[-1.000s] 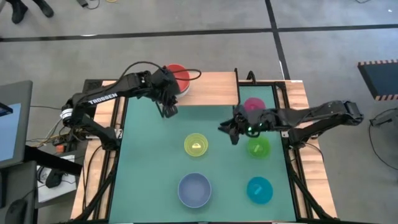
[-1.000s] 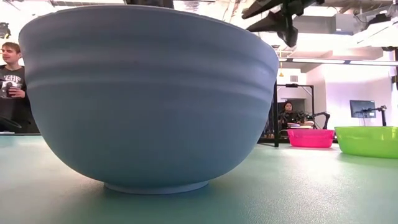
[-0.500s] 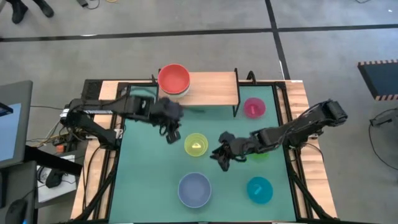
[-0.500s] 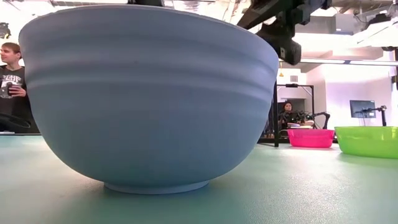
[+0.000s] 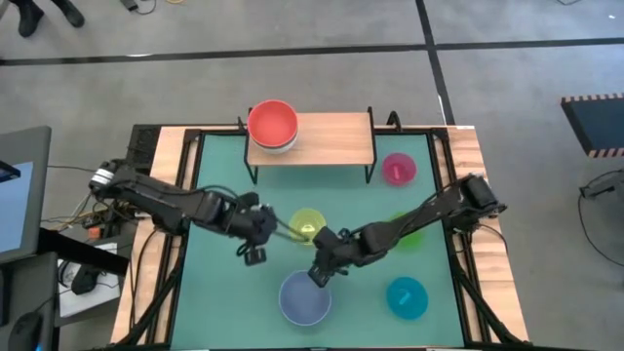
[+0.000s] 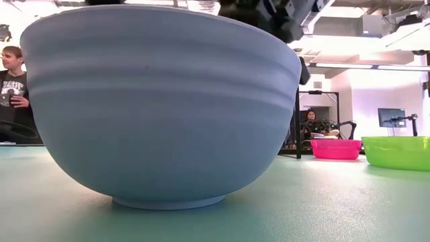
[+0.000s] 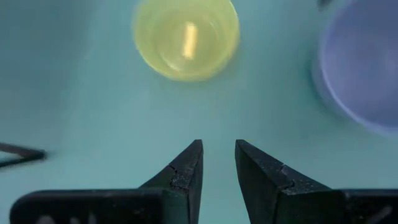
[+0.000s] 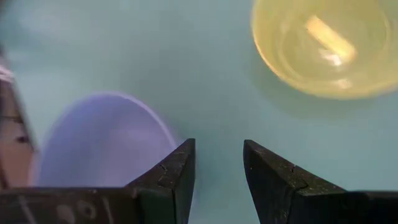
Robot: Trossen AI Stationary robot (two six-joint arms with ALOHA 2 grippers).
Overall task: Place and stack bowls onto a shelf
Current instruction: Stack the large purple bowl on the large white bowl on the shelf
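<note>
Hovering over the green mat, my right gripper point(image 5: 320, 277) hangs empty, fingers parted, just above the far rim of the blue bowl point(image 5: 305, 298). My left gripper point(image 5: 255, 255) is empty too, fingers parted, beside the yellow bowl point(image 5: 308, 225). A red bowl point(image 5: 272, 123) sits on the shelf point(image 5: 331, 140) atop a white one.
</note>
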